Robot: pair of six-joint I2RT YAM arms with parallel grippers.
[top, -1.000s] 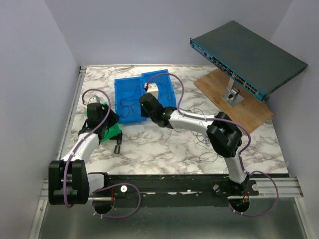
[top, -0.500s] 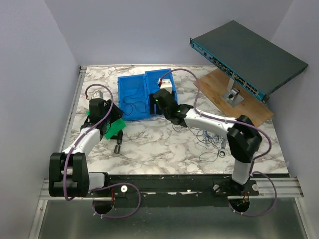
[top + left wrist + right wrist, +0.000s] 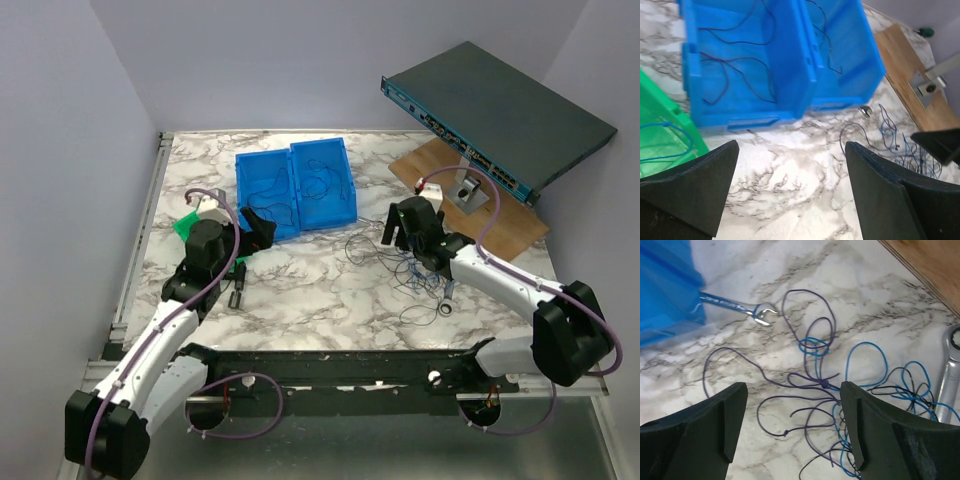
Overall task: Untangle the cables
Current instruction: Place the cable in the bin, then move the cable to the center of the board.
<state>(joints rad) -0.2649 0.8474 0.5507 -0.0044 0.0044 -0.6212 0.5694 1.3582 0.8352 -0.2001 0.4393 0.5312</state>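
My left fingers (image 3: pixel 257 228) are spread and empty, just near of the blue bins (image 3: pixel 292 212), where single wires (image 3: pixel 725 75) lie, apparently sorted. The cables (image 3: pixel 824 384) sit knotted on the counter (image 3: pixel 300 290) right of the bins, by a wrench (image 3: pixel 735 305). My right fingers (image 3: pixel 393 230) hang spread over that knot, holding nothing, probably lined up to pick one strand.

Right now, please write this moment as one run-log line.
left gripper: open, empty | right gripper: open over tangled cables | silver wrench: beside tangle, at blue bin
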